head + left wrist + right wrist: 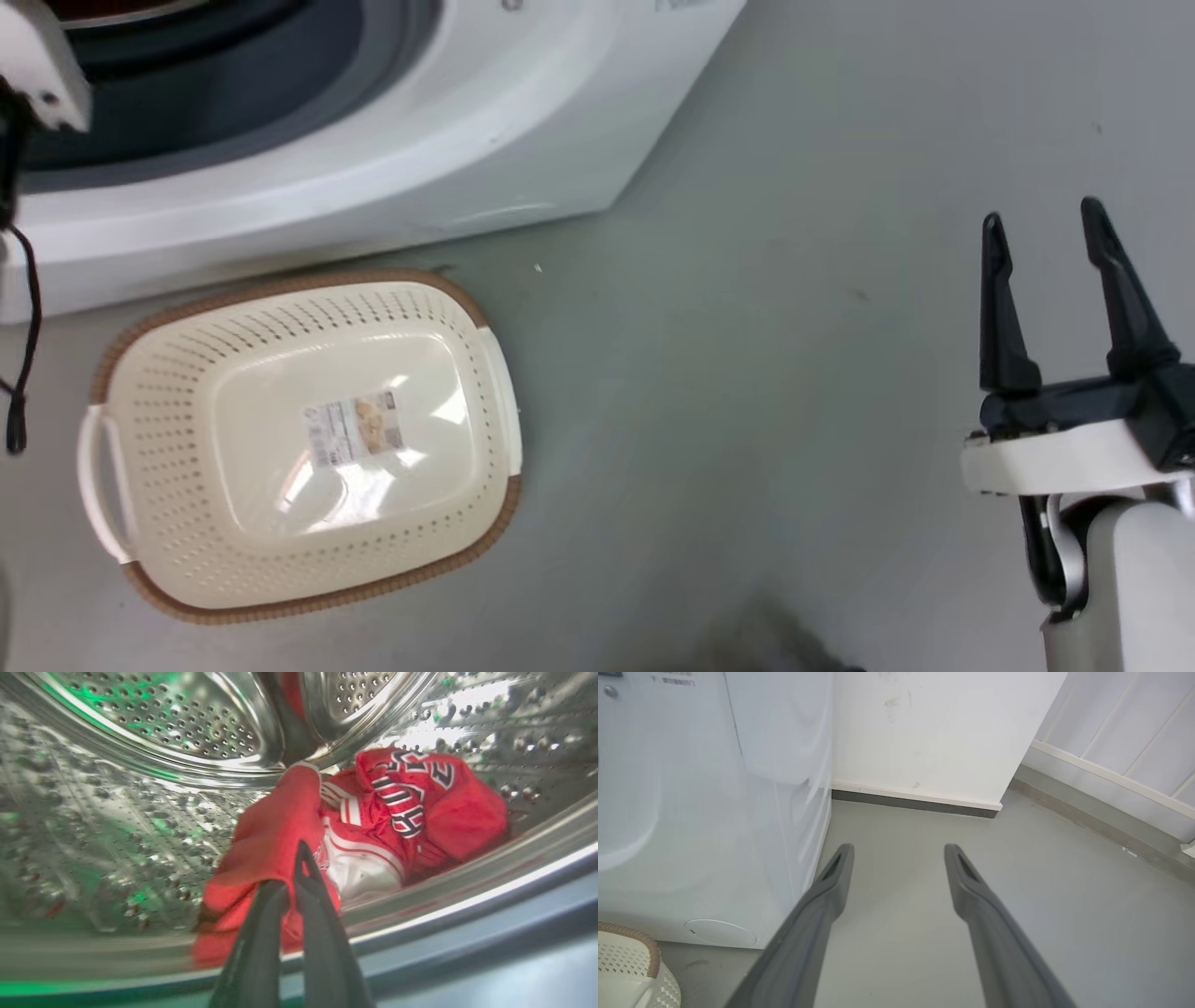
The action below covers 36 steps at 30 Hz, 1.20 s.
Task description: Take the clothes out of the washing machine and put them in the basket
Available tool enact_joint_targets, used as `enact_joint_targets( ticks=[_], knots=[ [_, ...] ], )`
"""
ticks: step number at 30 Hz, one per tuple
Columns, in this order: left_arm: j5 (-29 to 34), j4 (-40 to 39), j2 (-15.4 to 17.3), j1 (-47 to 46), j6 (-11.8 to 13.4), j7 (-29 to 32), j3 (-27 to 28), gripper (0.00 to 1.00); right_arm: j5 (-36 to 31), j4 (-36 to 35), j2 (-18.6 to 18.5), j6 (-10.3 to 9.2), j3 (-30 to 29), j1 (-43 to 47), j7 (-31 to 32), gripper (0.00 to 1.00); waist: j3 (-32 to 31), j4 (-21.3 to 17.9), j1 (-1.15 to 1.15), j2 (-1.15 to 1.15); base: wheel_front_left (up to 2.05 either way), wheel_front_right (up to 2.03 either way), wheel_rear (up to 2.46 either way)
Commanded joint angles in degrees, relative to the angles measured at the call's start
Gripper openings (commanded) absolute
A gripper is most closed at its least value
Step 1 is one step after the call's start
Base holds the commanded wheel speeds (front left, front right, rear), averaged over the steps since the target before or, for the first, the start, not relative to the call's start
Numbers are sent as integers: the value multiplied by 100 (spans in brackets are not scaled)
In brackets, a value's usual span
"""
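Inside the washing machine's (420, 140) steel drum (187, 718) lie the red clothes (448, 807), a crumpled jersey with white and black trim and dark lettering. My left gripper (289, 868) is shut on a raised red fold of the clothes (275, 826) near the drum's front lip. The cream basket (187, 373) sits empty on the floor in front of the machine, with a paper label on its bottom. Out to the right, my right gripper (1041, 213) hangs open over bare floor, holding nothing; its fingers (836, 877) point toward the wall.
A pale part of my left arm (37, 65) with a black cable (23, 373) shows at the porthole's left. A white wall with a dark skirting (915, 805) stands beyond the machine's side (714, 788). The basket's corner (626, 961) shows beside it. Grey floor (747, 373) spreads to the right.
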Motion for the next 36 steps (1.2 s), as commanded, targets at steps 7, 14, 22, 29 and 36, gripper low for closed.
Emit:
enact_joint_targets(
  ticks=[7,14,22,29,36],
  knots=[
    [-385,-245,-325,1067,-116,-652,172,0,-224,269,7,-8,-51,375,-12,100,-1315,538,0,0,0,0,0],
    [-354,-1345,-234,1960,-18,-689,519,0,-299,356,6,-8,-158,622,-12,100,-1884,719,0,0,0,0,0],
    [-10,-3503,-141,3549,481,-692,1125,0,-287,471,8,-8,-196,898,-12,100,-2503,858,0,0,0,0,0],
    [226,-5319,-187,4985,929,-681,1436,0,-267,543,8,-7,-191,1114,-12,100,-2869,974,0,0,0,0,0],
    [134,-6031,-246,6052,1101,-599,1248,0,-148,556,8,-8,-227,1097,-12,100,-2953,1080,0,0,0,0,0]
  ],
)
